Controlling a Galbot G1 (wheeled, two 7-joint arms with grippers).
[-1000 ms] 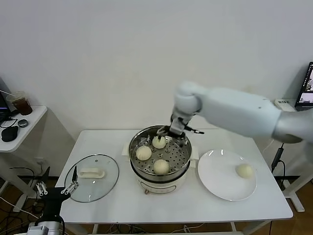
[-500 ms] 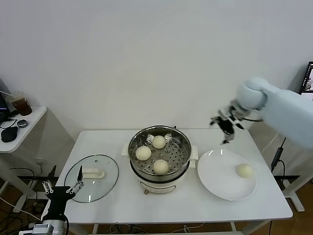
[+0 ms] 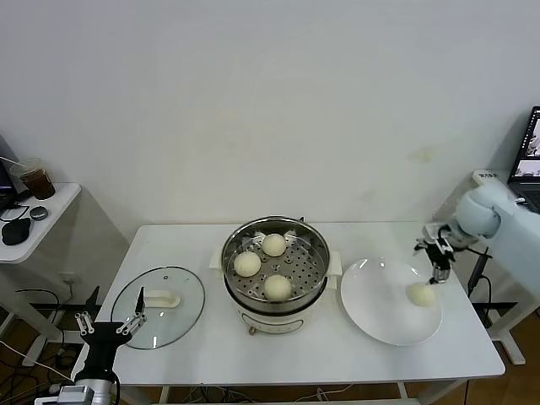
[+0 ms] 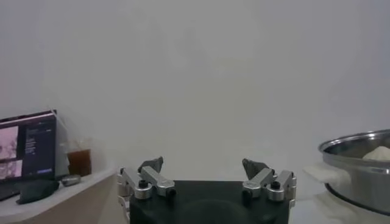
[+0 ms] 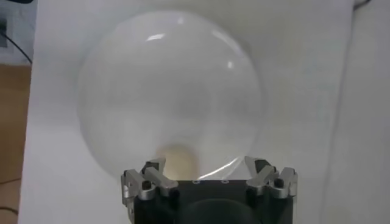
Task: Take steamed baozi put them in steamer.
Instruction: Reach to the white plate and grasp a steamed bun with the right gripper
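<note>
The steamer (image 3: 314, 250) stands mid-table, and its rim also shows in the left wrist view (image 4: 359, 159). Three baozi lie on its perforated tray: one at the back (image 3: 273, 245), one at the left (image 3: 247, 264), one at the front (image 3: 278, 287). A further baozi (image 3: 421, 294) rests on the white plate (image 3: 380, 299). My right gripper (image 3: 439, 272) hangs open just above and behind that bun. In the right wrist view the bun (image 5: 177, 161) sits close under the open right gripper (image 5: 204, 164), toward one finger. My left gripper (image 3: 110, 325) is held well above table height, off the table's front left corner, open and holding nothing (image 4: 204, 165).
A glass lid (image 3: 181, 319) with a white handle (image 3: 159, 298) lies flat on the table's left part. A side table (image 3: 52, 215) at far left carries a cup (image 3: 35, 179) and a mouse (image 3: 17, 229). A laptop (image 3: 527, 160) stands at far right.
My right arm has swung from over the steamer's back rim to the right and down, still moving above the plate's bun. The left gripper has barely shifted.
</note>
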